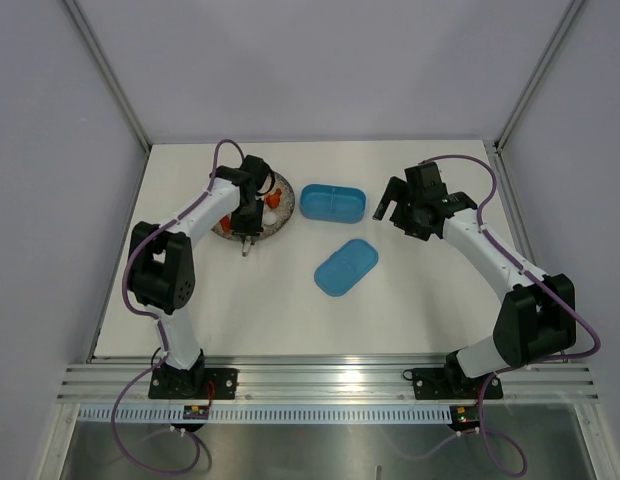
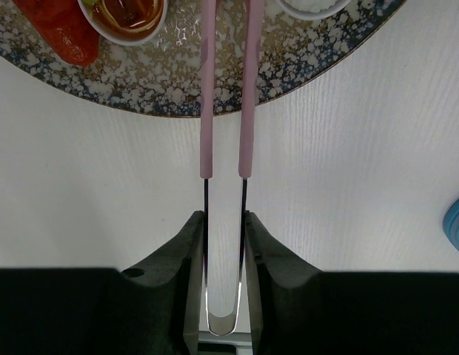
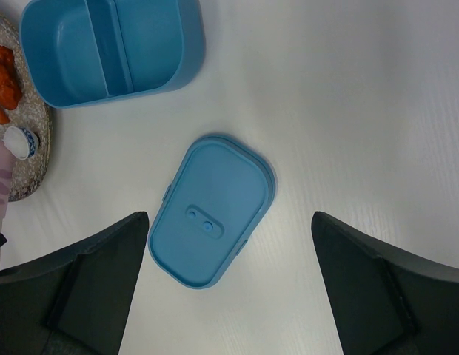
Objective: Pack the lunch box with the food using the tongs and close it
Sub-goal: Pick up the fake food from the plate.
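My left gripper [image 2: 225,218] is shut on the pink tongs [image 2: 226,111] near their bend. The tongs' two arms stand slightly apart and reach out over the speckled plate [image 2: 178,89]. On the plate lie the food: a red piece [image 2: 63,33], an orange morsel [image 3: 6,81] and a small white cup of white food. The blue lunch box [image 1: 332,202] stands open right of the plate, with nothing showing in either compartment [image 3: 104,44]. Its lid [image 1: 346,266] lies flat on the table in front of it. My right gripper [image 1: 395,205] hangs open above the table, just right of the lunch box.
A small cup of orange-brown sauce [image 2: 129,15] also sits on the plate. Grey walls and metal posts close in the white table [image 1: 440,300] at the back and sides.
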Action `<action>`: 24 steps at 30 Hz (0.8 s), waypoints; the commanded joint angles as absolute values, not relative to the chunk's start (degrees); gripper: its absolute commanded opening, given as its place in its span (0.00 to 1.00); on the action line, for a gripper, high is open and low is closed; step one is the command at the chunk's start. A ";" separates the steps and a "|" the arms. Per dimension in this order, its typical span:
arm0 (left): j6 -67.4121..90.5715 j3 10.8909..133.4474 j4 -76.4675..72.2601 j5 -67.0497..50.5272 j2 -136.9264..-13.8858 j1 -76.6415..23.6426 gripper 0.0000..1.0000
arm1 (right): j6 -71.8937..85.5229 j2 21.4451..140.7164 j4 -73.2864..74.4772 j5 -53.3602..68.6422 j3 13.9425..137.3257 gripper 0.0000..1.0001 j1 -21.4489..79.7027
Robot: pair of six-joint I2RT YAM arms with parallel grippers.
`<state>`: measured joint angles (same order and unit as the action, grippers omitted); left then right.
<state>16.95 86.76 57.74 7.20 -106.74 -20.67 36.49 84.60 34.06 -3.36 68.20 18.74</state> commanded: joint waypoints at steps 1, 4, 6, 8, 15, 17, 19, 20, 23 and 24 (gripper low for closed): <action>17.23 87.54 56.78 6.15 -104.68 -20.30 0.26 | 36.74 84.37 32.78 -2.46 68.82 0.99 18.90; 17.14 88.07 56.87 6.33 -104.77 -20.22 0.30 | 36.74 84.46 32.78 -2.29 68.82 0.99 18.90; 17.14 88.50 56.95 6.33 -104.77 -20.22 0.31 | 36.74 84.46 32.78 -2.37 68.73 0.99 18.90; 17.05 88.77 57.04 6.24 -105.12 -20.13 0.31 | 36.74 84.38 32.78 -2.46 68.64 0.99 18.90; 17.31 90.35 57.48 6.85 -104.51 -19.69 0.29 | 36.91 84.29 32.87 -2.55 68.47 1.00 18.90; 17.31 90.70 57.65 7.03 -103.89 -19.60 0.29 | 36.91 84.37 32.87 -2.64 68.47 0.99 18.90; 17.31 91.58 57.92 7.29 -103.45 -19.16 0.29 | 36.83 84.55 32.78 -2.64 68.55 0.99 18.90; 17.31 91.93 58.01 7.47 -103.10 -18.99 0.29 | 36.83 84.55 32.78 -2.55 68.64 1.00 18.90; 17.49 93.77 58.18 7.56 -103.10 -18.37 0.28 | 37.00 84.73 32.78 -2.55 68.55 0.99 18.90; 17.66 94.39 58.18 7.65 -103.62 -18.20 0.28 | 37.00 84.73 32.78 -2.46 68.55 1.00 18.90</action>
<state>17.02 90.32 58.65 7.29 -106.34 -19.09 36.51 84.60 34.06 -3.33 68.20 18.74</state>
